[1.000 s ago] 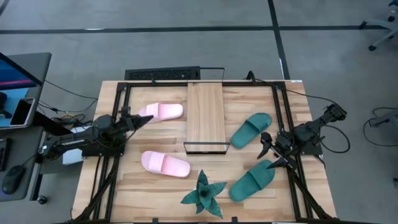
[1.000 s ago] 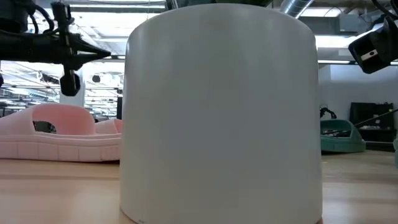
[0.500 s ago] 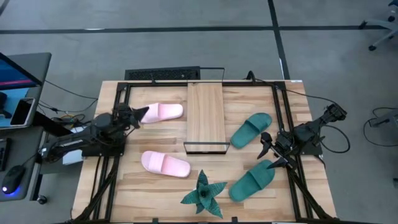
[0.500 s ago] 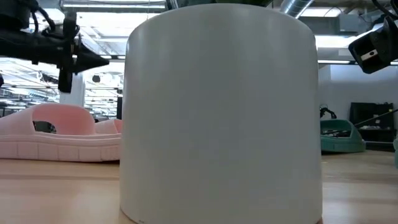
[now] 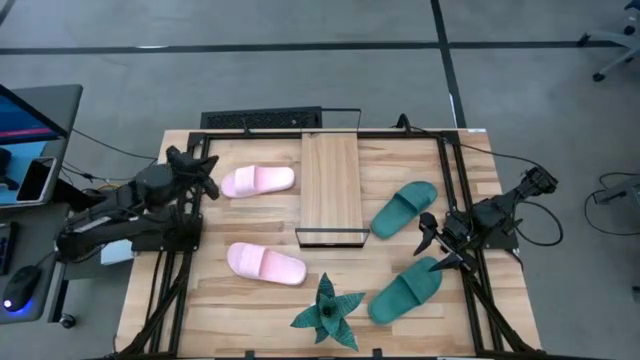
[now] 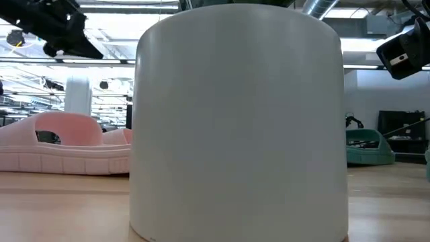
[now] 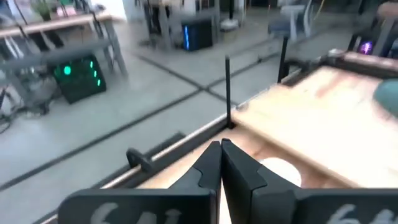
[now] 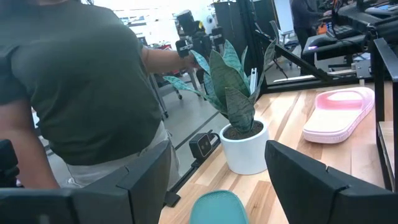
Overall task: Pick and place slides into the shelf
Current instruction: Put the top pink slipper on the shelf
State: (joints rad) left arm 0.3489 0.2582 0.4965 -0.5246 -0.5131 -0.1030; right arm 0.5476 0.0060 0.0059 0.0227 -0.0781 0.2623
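table (image 5: 250,300) | left pincer (image 5: 207,180) closed, raised by pink slide (image 5: 258,181) | right pincer (image 5: 428,243) spread

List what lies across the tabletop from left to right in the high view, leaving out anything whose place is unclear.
Shut left gripper → far pale pink slide → light-wood slatted shelf → far teal green slide → open right gripper.
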